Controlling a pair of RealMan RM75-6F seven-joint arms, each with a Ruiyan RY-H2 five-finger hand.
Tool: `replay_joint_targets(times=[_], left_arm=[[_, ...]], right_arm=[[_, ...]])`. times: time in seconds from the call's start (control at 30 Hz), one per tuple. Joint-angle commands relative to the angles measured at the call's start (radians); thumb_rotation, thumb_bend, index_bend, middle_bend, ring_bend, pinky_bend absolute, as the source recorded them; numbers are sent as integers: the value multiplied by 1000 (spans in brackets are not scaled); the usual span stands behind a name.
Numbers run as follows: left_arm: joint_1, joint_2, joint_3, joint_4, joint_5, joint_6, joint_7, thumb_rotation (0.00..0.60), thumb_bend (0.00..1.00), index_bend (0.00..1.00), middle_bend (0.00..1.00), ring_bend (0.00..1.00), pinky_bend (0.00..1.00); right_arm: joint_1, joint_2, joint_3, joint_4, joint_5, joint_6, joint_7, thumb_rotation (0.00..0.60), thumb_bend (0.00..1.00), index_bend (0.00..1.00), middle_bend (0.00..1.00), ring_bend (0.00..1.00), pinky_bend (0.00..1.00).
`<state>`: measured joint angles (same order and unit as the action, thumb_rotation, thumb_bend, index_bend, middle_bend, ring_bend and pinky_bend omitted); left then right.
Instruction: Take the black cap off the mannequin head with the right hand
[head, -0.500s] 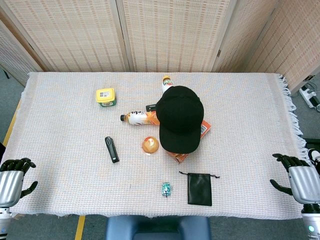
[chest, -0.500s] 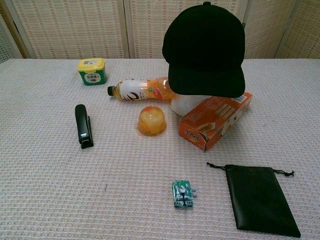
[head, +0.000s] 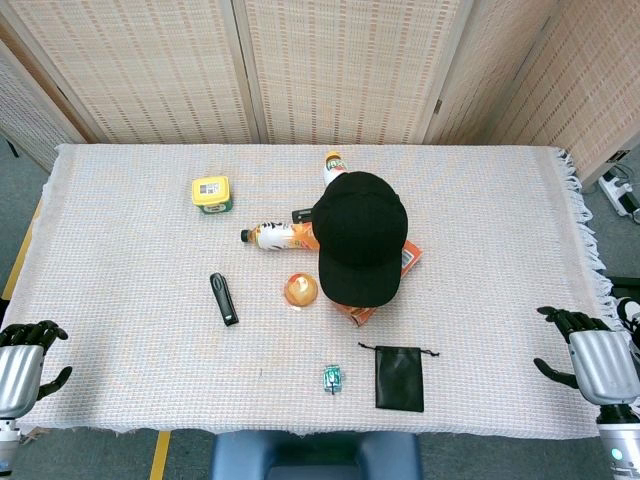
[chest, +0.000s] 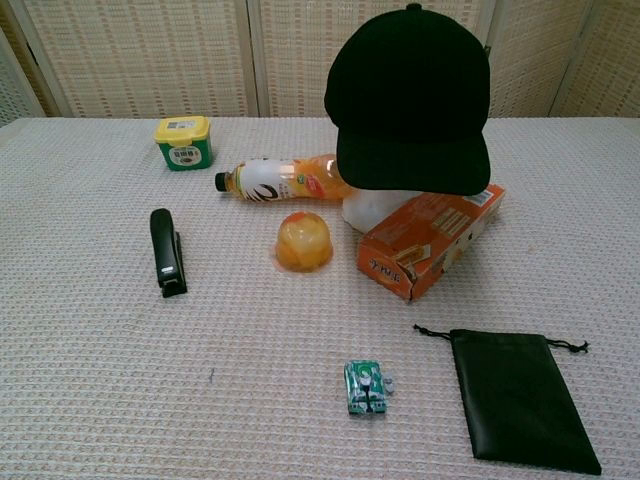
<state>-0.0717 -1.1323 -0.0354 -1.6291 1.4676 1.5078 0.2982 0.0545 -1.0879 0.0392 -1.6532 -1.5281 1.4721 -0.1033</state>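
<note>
While black cap (head: 360, 238) unmoved: both hands about as high as before; left hand (head: 22, 358) & right hand (head: 592, 360) open, empty.

A black cap (chest: 410, 95) tops a white mannequin head (chest: 375, 208). The box (chest: 430, 240) and bottle (chest: 285, 178) are orange, the tub (chest: 184, 142) yellow-lidded green, the pouch (chest: 518, 400) and stapler (chest: 166, 252) black, the table (chest: 80, 340) cloth pale waffle-weave.

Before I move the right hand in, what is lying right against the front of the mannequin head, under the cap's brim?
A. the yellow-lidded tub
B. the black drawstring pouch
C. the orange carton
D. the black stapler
C. In the chest view the orange carton lies tilted against the white mannequin head below the brim of the black cap; the stapler, pouch and tub all sit apart from it.
</note>
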Motion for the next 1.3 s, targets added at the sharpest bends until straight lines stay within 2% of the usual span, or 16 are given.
replay_joint_targets(times=[0.03, 0.17, 0.23, 0.37, 0.47, 0.53, 0.77, 1.03, 1.3], left_arm=[[-1, 0, 1, -1, 7, 2, -1, 600, 245, 435, 347, 317, 270], [-1, 3, 1, -7, 20, 10, -5, 600, 247, 435, 343, 316, 270], [1, 5, -1, -7, 21, 15, -10, 600, 245, 435, 341, 314, 269], [5, 13, 0, -13, 20, 19, -12, 600, 245, 435, 339, 312, 269], [9, 17, 1, -18, 25, 26, -16, 600, 246, 436, 339, 312, 269], [10, 20, 1, -19, 26, 29, -17, 600, 246, 439, 339, 312, 269], [9, 21, -2, -21, 32, 33, -14, 600, 245, 441, 338, 311, 270], [5, 20, -4, -15, 28, 22, -16, 600, 245, 446, 339, 310, 270], [3, 19, -9, -4, 23, 20, -34, 600, 246, 453, 338, 310, 270]], right_arm=[[19, -9, 1, 10, -19, -16, 13, 600, 94, 262, 378, 344, 429], [61, -45, 20, 34, -69, -17, 18, 600, 93, 278, 466, 425, 493], [90, -76, 34, 58, -94, -22, 19, 600, 94, 316, 546, 502, 569], [154, -141, 64, 107, -136, -36, 29, 600, 93, 407, 722, 691, 809], [204, -201, 83, 156, -152, -58, 43, 600, 67, 456, 868, 844, 948], [238, -245, 93, 192, -166, -67, 52, 600, 44, 461, 916, 902, 992], [324, -398, 113, 346, -205, -61, 55, 600, 0, 460, 975, 997, 1000], [401, -552, 122, 518, -233, -27, 86, 600, 0, 452, 992, 1000, 1000], [465, -649, 129, 650, -246, 7, 113, 600, 0, 451, 993, 1000, 1000]])
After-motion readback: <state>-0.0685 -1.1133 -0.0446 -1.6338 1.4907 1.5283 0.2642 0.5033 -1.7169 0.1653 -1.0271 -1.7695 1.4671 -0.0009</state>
